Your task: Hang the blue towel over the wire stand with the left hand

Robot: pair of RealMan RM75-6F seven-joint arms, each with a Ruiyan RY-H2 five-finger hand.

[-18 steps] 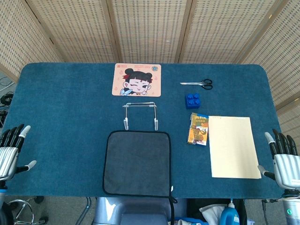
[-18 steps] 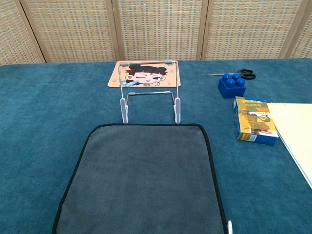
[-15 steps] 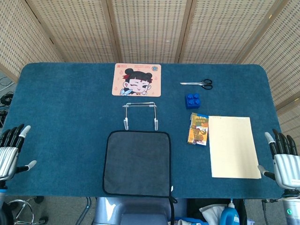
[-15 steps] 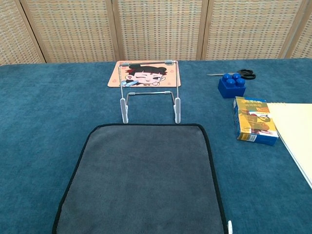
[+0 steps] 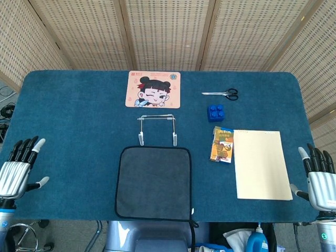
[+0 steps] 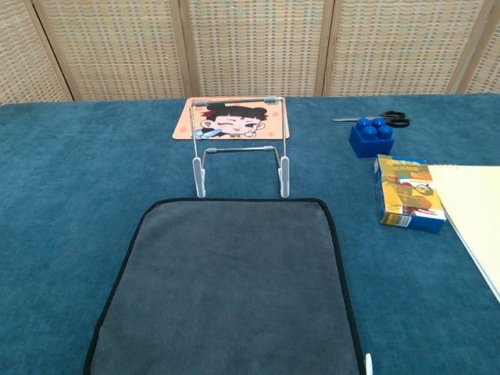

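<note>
The towel point(image 5: 153, 182) lies flat and unfolded at the near edge of the table point(image 5: 68, 121), dark grey-blue with a black hem; it sits well to the right of the left hand point(image 5: 17, 171) and apart from it. Just beyond the towel's far edge stands the wire stand point(image 5: 157, 129), upright on its two white-tipped feet, farther from the left hand than the towel and nothing draped on it. The left hand hovers at the table's near left corner, fingers spread wide, thumb out to the side, holding nothing. The right hand point(image 5: 319, 180) is at the opposite near corner, fingers straight and apart, also holding nothing. Neither hand shows in the chest view.

Beside the right hand lies a pale yellow sheet of paper point(image 5: 261, 164), with a small printed box point(image 5: 222, 145) against its left edge. Beyond the box are a blue block point(image 5: 215, 112) and scissors point(image 5: 221, 94). A cartoon mat point(image 5: 153, 89) lies behind the stand.
</note>
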